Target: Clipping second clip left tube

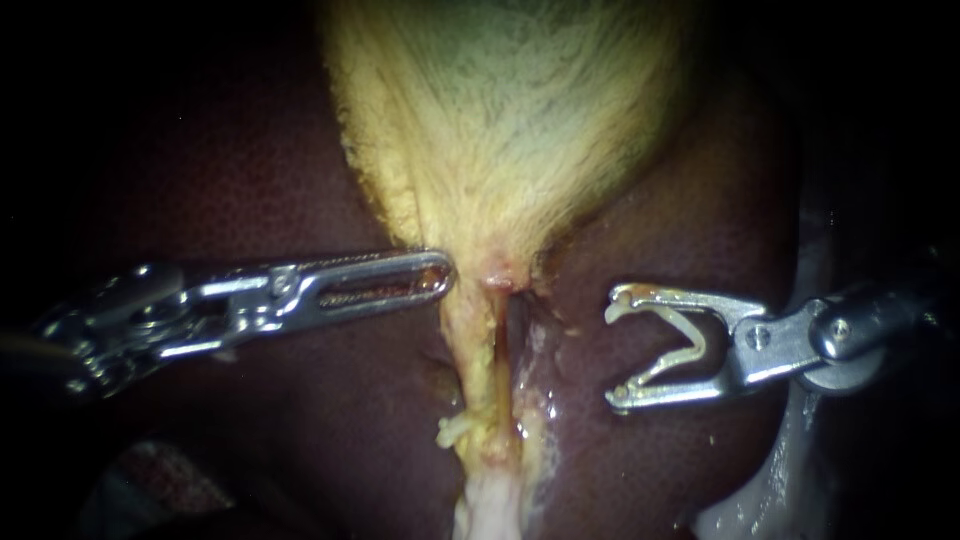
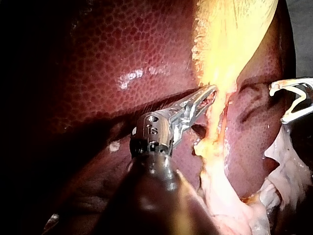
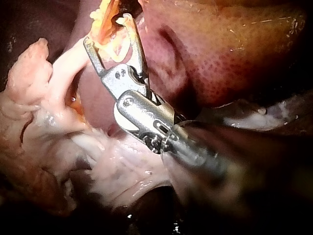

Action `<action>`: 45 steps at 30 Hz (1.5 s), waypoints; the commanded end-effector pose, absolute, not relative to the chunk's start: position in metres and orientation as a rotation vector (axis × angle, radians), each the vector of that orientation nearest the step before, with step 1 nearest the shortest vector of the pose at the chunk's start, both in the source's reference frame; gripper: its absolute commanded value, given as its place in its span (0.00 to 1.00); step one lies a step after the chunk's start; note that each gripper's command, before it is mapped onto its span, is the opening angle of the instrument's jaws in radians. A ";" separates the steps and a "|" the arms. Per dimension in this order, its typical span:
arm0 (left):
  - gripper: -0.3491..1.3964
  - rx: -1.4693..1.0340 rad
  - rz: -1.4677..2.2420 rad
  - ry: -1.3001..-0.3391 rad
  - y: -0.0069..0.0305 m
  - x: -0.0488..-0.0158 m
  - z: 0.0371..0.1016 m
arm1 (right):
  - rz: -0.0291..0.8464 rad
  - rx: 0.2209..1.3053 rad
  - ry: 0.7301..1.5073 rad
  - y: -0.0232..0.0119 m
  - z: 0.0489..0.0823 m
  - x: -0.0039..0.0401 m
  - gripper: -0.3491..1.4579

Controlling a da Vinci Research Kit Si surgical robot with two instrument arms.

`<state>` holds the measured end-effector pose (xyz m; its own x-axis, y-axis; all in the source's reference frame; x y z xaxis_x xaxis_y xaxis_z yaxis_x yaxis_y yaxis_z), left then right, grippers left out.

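Two instruments: one from each side, well apart, with the tube between them.
Liver (image 1: 250, 200): dark red, under everything, on both sides.
Left instrument (image 1: 443, 272): lying flat, pointing right; long slotted jaws pressed together on the yellow edge where the gallbladder gets thin.
Gallbladder (image 1: 500, 120): pale yellow, wide at the top, thin toward the middle.
Left tube (image 1: 478, 370): yellow strand in the middle, just under the left instrument's tip; long way running up and down, from the gallbladder's thin end to the bottom edge; dark slit beside it on the right, then a paler strand (image 1: 535, 350).
Small lump (image 1: 452, 432): pale, sticking out from the tube's left side, low down; cannot tell what.
Right instrument (image 1: 612, 350): pointing left at the tube, near but not touching; jaws spread wide, holding a clip.
Clip (image 1: 695, 345): pale, bent open like a V, mouth facing the tube, one arm along each jaw.
Only in endoscope view: both instruments whole.
Only in left wrist view: bumpy honeycomb skin of the liver, bright and close; right instrument (image 2: 278, 104) peeking in beyond the tube.
Only in right wrist view: heap of pale pink soft tissue (image 3: 39, 98) beside the right instrument; yellow bits just ahead of the wide jaws.
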<state>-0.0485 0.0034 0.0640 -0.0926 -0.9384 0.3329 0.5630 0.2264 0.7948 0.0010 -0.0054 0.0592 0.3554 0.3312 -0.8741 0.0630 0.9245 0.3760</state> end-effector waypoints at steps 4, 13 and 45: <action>0.12 0.479 -1.334 -1.027 0.0033 -0.0479 0.0635 | 0.204 0.408 1.209 -0.0067 0.0596 0.0026 0.52; 0.12 0.483 -1.333 -1.026 0.0022 -0.0455 0.0607 | 0.252 0.496 1.200 -0.0118 0.0632 0.0097 0.52; 0.08 0.474 -1.351 -1.056 0.0021 -0.0461 0.0577 | 0.300 0.471 1.080 -0.0122 0.0736 0.0149 0.52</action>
